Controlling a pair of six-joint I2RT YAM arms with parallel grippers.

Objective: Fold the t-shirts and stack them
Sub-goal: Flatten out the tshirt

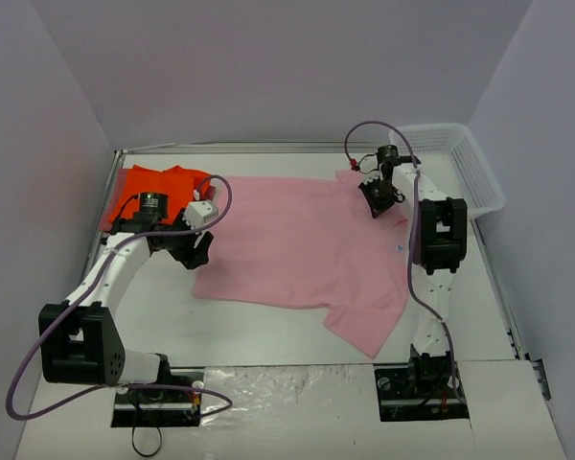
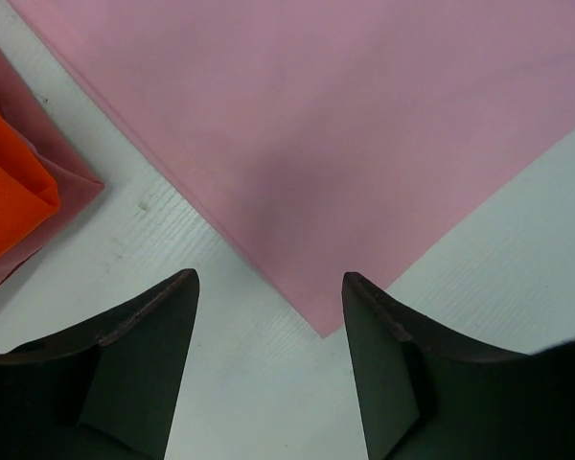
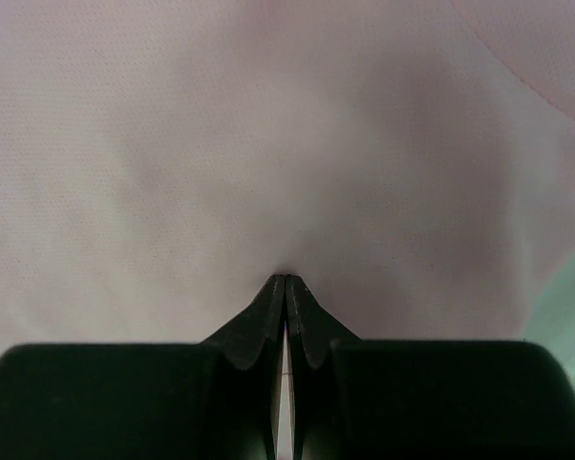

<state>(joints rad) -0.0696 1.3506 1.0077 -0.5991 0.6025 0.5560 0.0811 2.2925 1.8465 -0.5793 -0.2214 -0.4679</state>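
The light pink t-shirt (image 1: 297,240) is the big thing here. It's spread flat and takes up most of the space between the two grippers. The left gripper (image 2: 268,278) hangs over the bare table with its fingers apart and nothing in them, and a corner of the pink tee points right into the gap just ahead of the tips. Our take is that the step is picking up that corner for a fold. To do it well, we'd come straight down so one finger slides under the edge, and grab only the top shirt.

The right gripper (image 3: 286,280) has its fingers pressed together with the tips down in the pink cloth near the collar. We honestly can't tell if any fabric is caught between them. If it is, both sides should lift together so the fold stays square.

The bright orange t-shirt (image 1: 158,187) sits folded beyond the left gripper. It lies on a dull pinkish-red folded shirt (image 2: 67,182), so the stack is already started.

The room is plain pale walls (image 1: 268,67) on three sides of a white table (image 1: 268,331). A white mesh basket (image 1: 479,177) sits just past the right gripper.
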